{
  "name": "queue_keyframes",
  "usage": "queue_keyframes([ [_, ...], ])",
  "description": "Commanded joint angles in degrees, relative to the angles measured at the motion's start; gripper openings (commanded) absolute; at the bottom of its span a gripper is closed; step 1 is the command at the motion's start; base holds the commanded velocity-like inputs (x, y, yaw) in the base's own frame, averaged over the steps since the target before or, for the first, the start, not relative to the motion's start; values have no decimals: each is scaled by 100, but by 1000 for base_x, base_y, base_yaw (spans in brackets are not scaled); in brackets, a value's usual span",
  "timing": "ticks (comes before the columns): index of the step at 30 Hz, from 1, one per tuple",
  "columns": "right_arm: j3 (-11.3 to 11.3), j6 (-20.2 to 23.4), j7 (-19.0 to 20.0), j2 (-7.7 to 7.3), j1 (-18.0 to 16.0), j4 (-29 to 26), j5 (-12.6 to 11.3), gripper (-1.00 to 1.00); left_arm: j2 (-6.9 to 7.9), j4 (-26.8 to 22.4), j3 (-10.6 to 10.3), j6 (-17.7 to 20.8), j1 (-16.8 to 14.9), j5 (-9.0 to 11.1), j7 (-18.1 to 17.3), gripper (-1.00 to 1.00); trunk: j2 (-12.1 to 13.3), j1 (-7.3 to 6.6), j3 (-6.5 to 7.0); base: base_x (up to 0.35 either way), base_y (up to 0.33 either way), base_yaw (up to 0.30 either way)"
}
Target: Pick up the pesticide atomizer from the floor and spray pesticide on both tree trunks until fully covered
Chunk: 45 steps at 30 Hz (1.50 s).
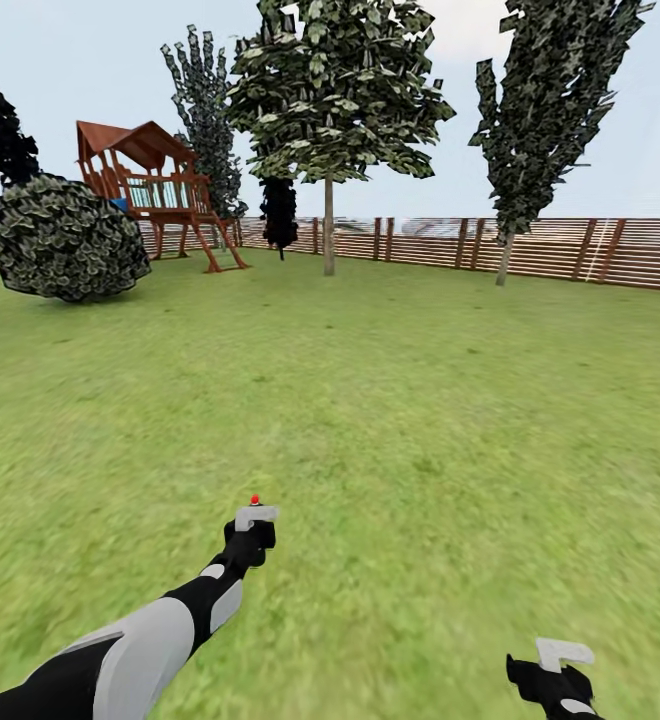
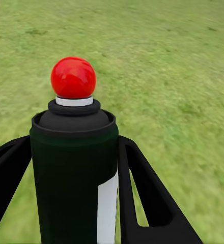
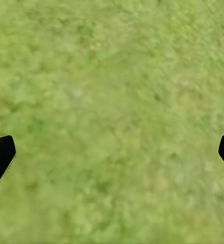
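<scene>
On the lawn: mottled green grass point(image 1: 420, 400), blurred in both wrist views, bounded by a brown horizontal-slat wooden fence point(image 1: 550, 245).
Left pincer point(image 1: 253, 535): black fingers point(image 2: 147, 198) closed against both sides of the pesticide atomizer.
Pesticide atomizer point(image 2: 74, 173): smooth dark green cylindrical body, white label strip, stepped black collar, glossy red ball cap; held upright above the grass. Head view gives only the red dot.
Right pincer point(image 1: 560, 670): spread wide, holding nothing; black finger point(image 3: 0, 157) at each edge of its wrist view, grass between.
Trees: broad-leaved tree point(image 1: 335, 85) with straight grey-brown trunk point(image 1: 328, 228) by the fence; second leafy tree point(image 1: 545, 100) further right.
Other: wooden play tower point(image 1: 155, 180); rounded shrub point(image 1: 65, 238).
</scene>
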Motion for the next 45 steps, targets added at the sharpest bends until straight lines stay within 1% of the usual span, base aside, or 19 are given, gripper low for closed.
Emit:
queue_keyframes([
  [1,0,0,0,3,0,0,0,100,-2,-1,-1,0,0,0,0,-100,0,0,0,350,0,0],
  [45,1,0,0,15,7,0,0,100,0,-1,-1,0,0,0,0,-100,0,0,0,350,0,0],
])
